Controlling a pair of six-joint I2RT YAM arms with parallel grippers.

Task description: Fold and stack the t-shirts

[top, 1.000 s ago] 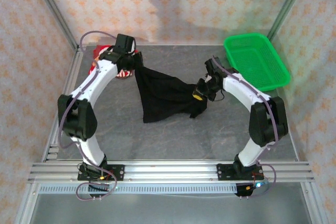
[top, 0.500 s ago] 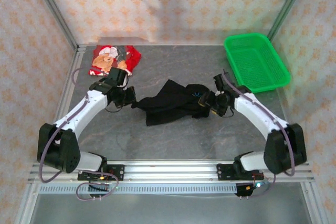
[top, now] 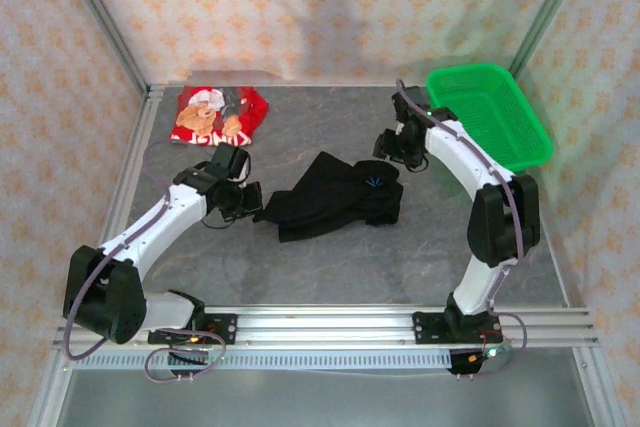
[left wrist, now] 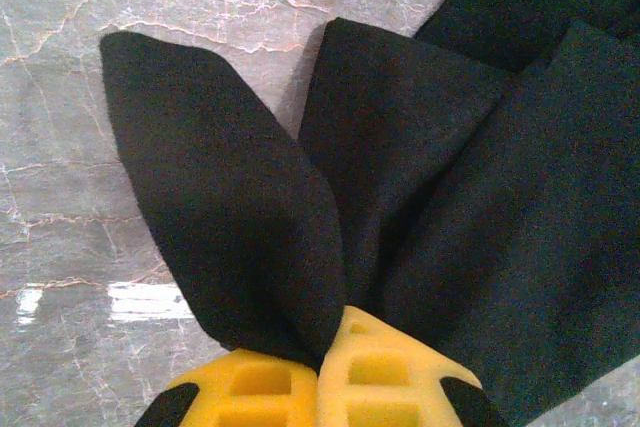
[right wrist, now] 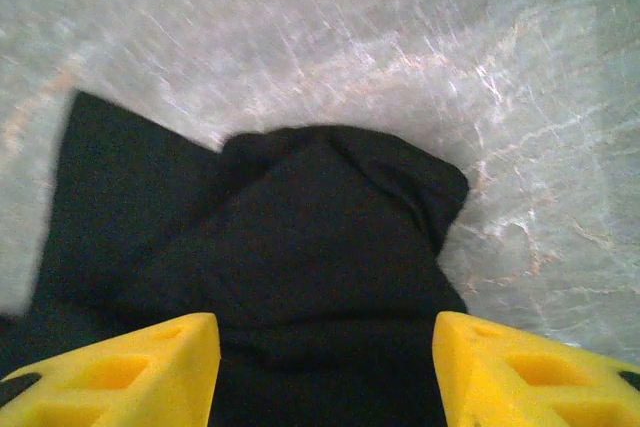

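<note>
The black t-shirt (top: 335,197) lies bunched on the grey table, mid-scene. My left gripper (top: 252,203) is at its left end, shut on a pinched fold of black cloth (left wrist: 230,207); the yellow fingers (left wrist: 385,372) press together around it. My right gripper (top: 388,150) hovers open just beyond the shirt's right end. In the right wrist view its two yellow fingers (right wrist: 150,367) stand wide apart above the black cloth (right wrist: 320,217), gripping nothing. The red t-shirt (top: 220,114) with the cartoon print lies flat at the far left of the table.
A green mesh basket (top: 490,117) stands at the far right corner, close behind the right arm. Patterned walls and metal posts enclose the table on three sides. Bare grey tabletop (top: 330,267) stretches in front of the black shirt.
The right gripper has let go of the black shirt and pulled back toward the far right. The left arm came down and nearer with its end; the shirt now lies crumpled on the table.
</note>
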